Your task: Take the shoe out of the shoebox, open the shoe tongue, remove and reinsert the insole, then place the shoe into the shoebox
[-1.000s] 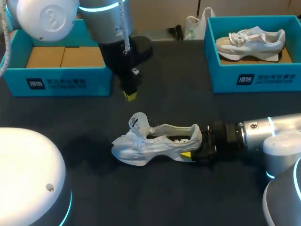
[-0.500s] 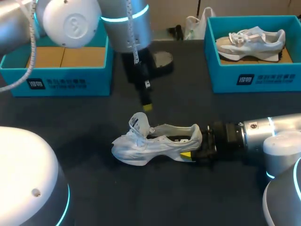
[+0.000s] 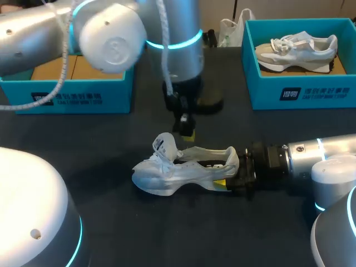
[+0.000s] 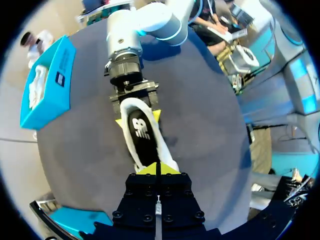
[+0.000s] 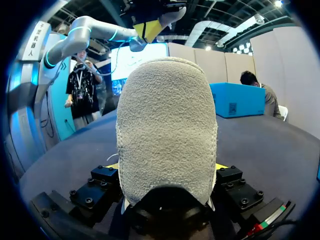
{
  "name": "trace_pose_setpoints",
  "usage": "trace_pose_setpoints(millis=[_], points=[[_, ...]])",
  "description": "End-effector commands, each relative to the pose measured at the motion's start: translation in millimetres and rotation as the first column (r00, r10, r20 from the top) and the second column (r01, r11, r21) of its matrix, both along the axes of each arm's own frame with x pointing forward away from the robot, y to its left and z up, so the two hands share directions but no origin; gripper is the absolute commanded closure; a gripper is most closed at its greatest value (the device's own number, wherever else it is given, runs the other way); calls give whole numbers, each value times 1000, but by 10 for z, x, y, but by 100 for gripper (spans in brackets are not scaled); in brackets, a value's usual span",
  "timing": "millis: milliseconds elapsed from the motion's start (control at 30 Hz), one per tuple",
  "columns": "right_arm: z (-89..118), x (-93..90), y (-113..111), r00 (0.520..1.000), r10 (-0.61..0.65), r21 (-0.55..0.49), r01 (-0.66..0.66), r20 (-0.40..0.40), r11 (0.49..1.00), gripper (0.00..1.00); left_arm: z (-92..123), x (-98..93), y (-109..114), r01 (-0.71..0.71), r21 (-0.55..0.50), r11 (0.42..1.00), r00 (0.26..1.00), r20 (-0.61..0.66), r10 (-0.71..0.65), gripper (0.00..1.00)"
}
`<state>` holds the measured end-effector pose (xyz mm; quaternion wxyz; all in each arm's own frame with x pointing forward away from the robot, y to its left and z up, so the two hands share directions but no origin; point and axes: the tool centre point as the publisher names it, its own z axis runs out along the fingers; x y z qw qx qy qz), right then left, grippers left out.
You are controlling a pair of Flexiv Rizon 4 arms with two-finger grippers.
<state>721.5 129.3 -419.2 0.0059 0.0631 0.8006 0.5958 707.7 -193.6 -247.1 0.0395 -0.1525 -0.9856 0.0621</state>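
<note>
Table (image 3: 83, 144): right end effector (image 4: 138, 119) clamps shoe (image 3: 178, 169) heel; left end effector (image 4: 157, 169) seemingly closed, per wrist view.

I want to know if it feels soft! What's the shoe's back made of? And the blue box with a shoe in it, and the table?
Shoe: the heel looks like fuzzy suede or soft cloth; it is matte and nubbly close up.
Box: probably cardboard, with thin, straight, smooth blue walls.
Table: dark matte top, maybe cloth or a mat; hard to tell.
</note>
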Motion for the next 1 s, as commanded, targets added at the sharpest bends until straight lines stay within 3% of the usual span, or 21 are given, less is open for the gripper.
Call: trace_pose_setpoints(millis=[33,300,567,1000], points=[[2,2,3,1000,0,-4,0,-2,1000,100,-64,7,-258,-23,56,998,1000,2,23,100],[2,2,3,1000,0,-4,0,-2,1000,100,-64,7,-258,-23,56,998,1000,2,23,100],[2,2,3,1000,0,-4,0,-2,1000,100,-476,-39,-420,-72,31,997,997,17,72,100],[2,2,3,1000,0,-4,0,-2,1000,100,-816,-40,-470,-128,11,992,991,40,128,100]])
